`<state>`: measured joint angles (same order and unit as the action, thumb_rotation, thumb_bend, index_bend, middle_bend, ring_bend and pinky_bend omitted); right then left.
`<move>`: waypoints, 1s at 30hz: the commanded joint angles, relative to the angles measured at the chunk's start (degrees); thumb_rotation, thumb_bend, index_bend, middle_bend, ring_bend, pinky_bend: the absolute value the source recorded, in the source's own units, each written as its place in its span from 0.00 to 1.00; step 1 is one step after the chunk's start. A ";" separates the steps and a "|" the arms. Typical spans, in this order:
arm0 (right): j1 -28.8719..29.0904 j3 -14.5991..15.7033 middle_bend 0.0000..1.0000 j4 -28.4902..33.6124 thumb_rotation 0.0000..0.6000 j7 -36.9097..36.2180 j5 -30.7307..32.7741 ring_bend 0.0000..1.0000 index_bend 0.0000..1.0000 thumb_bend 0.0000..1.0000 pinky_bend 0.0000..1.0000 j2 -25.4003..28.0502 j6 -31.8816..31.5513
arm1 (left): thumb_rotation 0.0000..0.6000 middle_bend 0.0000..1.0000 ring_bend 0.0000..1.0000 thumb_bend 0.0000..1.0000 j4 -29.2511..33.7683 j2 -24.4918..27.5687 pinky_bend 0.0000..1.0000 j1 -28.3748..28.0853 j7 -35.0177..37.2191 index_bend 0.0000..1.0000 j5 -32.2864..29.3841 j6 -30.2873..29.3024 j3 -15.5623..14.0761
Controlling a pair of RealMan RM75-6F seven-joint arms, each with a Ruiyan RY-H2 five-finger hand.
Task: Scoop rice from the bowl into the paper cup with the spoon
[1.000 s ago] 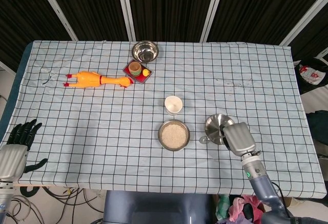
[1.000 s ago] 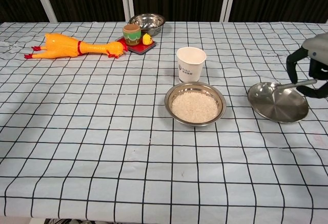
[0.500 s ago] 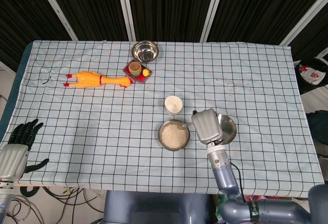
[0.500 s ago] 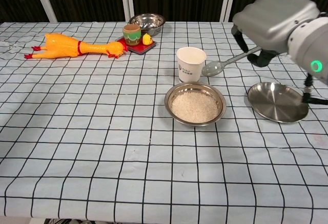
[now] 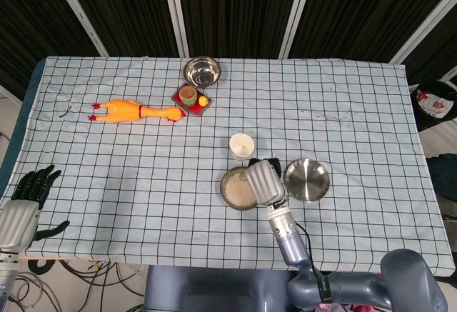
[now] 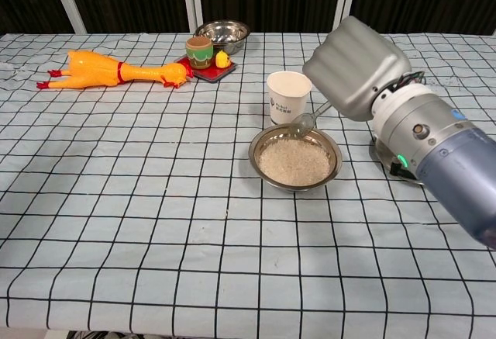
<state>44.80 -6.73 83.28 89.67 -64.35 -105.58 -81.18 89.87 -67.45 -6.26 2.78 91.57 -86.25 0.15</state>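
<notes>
Right hand (image 5: 263, 182), seen from the head camera, sits over the right edge of the rice bowl (image 5: 235, 189), the paper cup (image 5: 242, 145) just behind the bowl; the left hand (image 5: 27, 198), fingers spread and holding nothing, rests far left of the bowl. From the chest camera, the right hand (image 6: 358, 67) grips the spoon (image 6: 308, 119), whose tip hangs over the bowl's (image 6: 294, 157) back rim, beside the cup (image 6: 288, 96).

Rubber chicken (image 5: 136, 111), steel bowl (image 5: 201, 71), perhaps a toy tray (image 5: 192, 99)
</notes>
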 commanded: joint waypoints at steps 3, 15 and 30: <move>-0.07 2.13 1.00 -1.98 1.00 0.15 -2.72 1.00 0.70 0.50 1.00 -0.27 0.09 | 1.00 0.00 0.00 0.00 0.09 0.03 0.00 -0.11 0.11 0.00 0.03 0.18 -0.04; -0.86 5.58 1.00 -6.43 1.00 0.08 -7.97 1.00 0.71 0.51 1.00 -2.34 0.02 | 1.00 0.00 0.00 0.00 0.75 0.29 0.00 -0.02 0.53 0.00 0.48 0.11 -0.45; -1.01 4.40 1.00 -8.36 1.00 1.72 -10.04 1.00 0.71 0.51 1.00 -0.79 1.34 | 1.00 0.00 0.00 0.00 1.28 0.81 0.00 -0.17 1.48 0.00 0.44 0.59 -0.67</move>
<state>43.84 -2.36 74.90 91.36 -74.29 -106.45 -79.93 91.14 -66.66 -6.42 4.27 92.02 -85.66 -0.52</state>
